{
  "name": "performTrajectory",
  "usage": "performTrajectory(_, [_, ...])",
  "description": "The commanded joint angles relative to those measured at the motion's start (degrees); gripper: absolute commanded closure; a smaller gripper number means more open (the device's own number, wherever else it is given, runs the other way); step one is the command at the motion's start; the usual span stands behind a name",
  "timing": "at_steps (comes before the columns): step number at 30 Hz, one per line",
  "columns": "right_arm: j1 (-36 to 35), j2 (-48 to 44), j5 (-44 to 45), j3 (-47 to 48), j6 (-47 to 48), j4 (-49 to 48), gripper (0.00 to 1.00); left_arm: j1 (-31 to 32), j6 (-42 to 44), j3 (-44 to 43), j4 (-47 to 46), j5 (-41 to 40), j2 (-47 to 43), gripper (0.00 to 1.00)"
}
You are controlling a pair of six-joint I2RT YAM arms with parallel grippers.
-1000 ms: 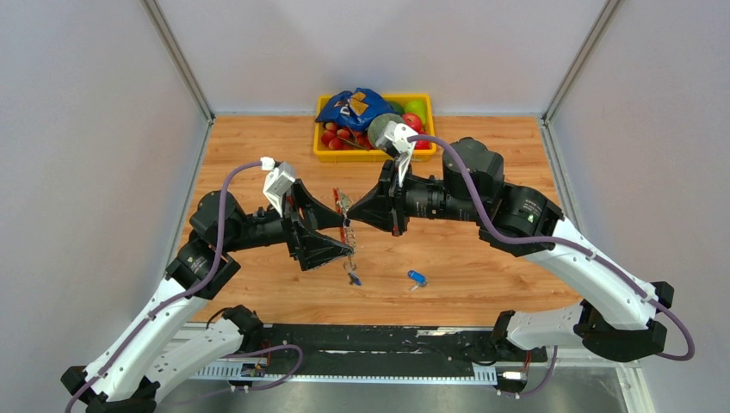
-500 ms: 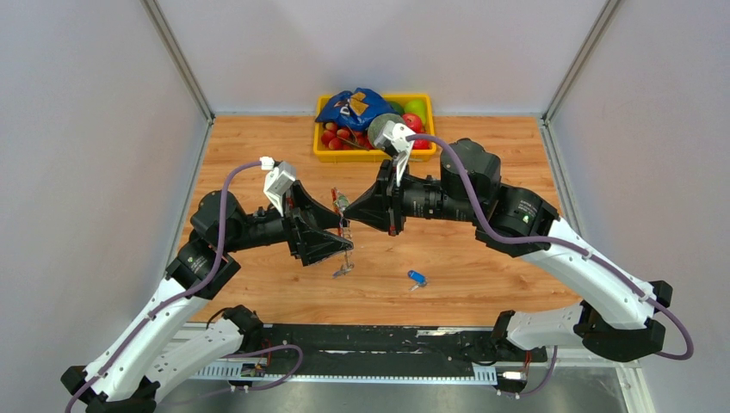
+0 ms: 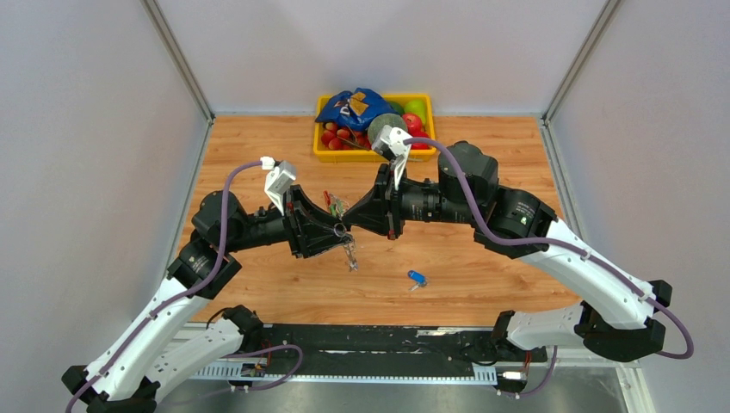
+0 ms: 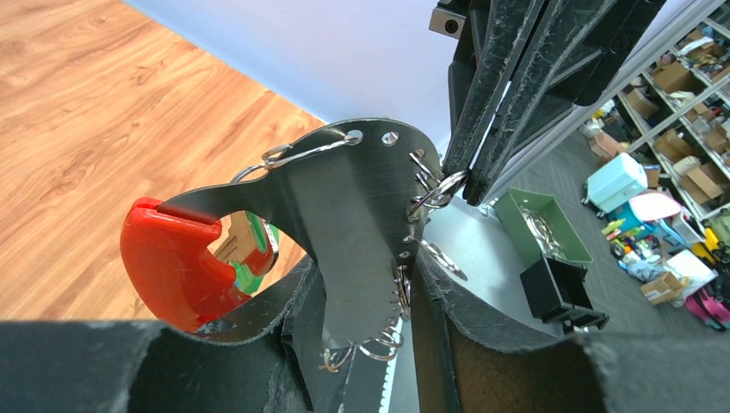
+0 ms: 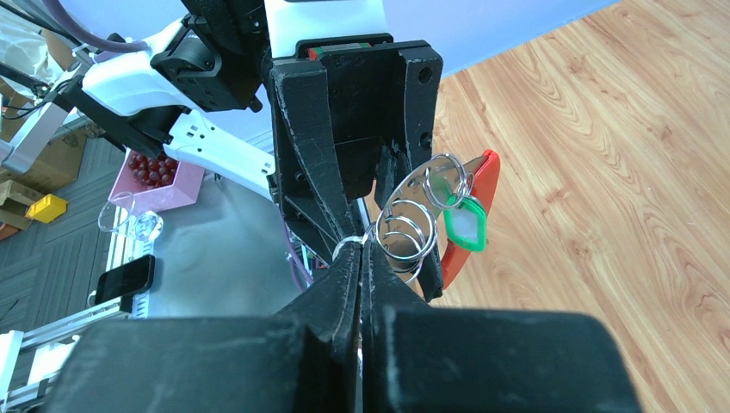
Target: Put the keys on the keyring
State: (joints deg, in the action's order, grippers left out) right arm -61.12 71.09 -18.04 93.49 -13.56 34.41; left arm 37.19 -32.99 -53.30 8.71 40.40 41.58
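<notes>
The keyring (image 3: pixel 334 205) hangs in the air between both grippers, above the table's middle. In the left wrist view its grey metal strip (image 4: pixel 344 198) stands across my left gripper (image 4: pixel 361 277), whose jaws press on the strip's two edges; the red loop (image 4: pixel 168 267) and a green tag (image 4: pixel 254 258) stick out to the left. My right gripper (image 5: pixel 361 249) is shut on one silver split ring (image 5: pixel 344 248) at the strip's edge. One key (image 3: pixel 350 256) dangles under the keyring. Another key with a blue head (image 3: pixel 417 277) lies on the table to the right.
A yellow tray (image 3: pixel 370 157) with fruit and a blue bag (image 3: pixel 353 105) stands at the back edge of the wooden table. Grey walls close in both sides. Both arms meet over the table's centre.
The left jaws have narrowed onto the strip. The keyring has stayed at about the same place and height. The right gripper stayed shut.
</notes>
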Motion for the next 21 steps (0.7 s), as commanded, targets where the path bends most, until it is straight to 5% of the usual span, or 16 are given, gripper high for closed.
performTrajectory(1, [-0.22,-1.55,0.46,-0.69,-0.82,-3.92,1.00,0.17,-0.22,-0.37,-2.74,0.76,-0.37,0.81])
performTrajectory(11, [-0.16,-3.81,2.56,-3.00,-0.58,-3.85,1.00,0.16,-1.56,-0.65,-2.93,-1.96,-0.47,1.00])
performTrajectory(17, [-0.18,-6.64,5.05,-5.06,-0.53,-3.23,0.62,0.16,-1.79,-1.54,-1.68,-4.27,-0.38,1.00])
performTrajectory(21, [-0.14,-9.43,7.03,-7.01,0.36,-2.06,0.52,0.17,-2.55,-2.76,-0.51,-6.71,-0.13,1.00])
